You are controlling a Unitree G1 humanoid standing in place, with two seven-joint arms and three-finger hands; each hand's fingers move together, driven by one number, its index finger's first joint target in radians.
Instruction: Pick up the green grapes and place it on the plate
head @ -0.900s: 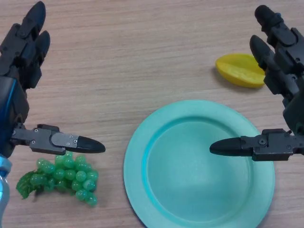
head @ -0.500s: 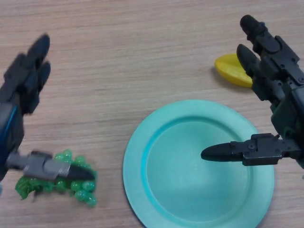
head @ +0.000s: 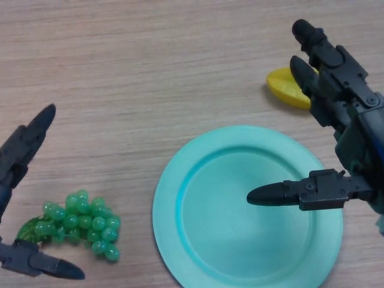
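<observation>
A bunch of green grapes (head: 79, 224) with a leaf lies on the wooden table at the lower left. My left hand (head: 18, 157) hangs open around it: the fingers point up at the left edge and the thumb (head: 42, 264) lies just below the bunch, not touching it. The teal plate (head: 198, 180) sits right of the grapes, with nothing on it. My right hand (head: 345, 114) is open above the plate's right side, its thumb (head: 294, 193) reaching out over the plate.
A yellow fruit piece (head: 287, 89) lies on the table beyond the plate at the upper right, partly hidden behind my right hand's fingers. Bare wood fills the far and middle-left table.
My left hand has dropped down and toward me, so its thumb went from above the grapes to below them. My right hand has shifted slightly left over the plate.
</observation>
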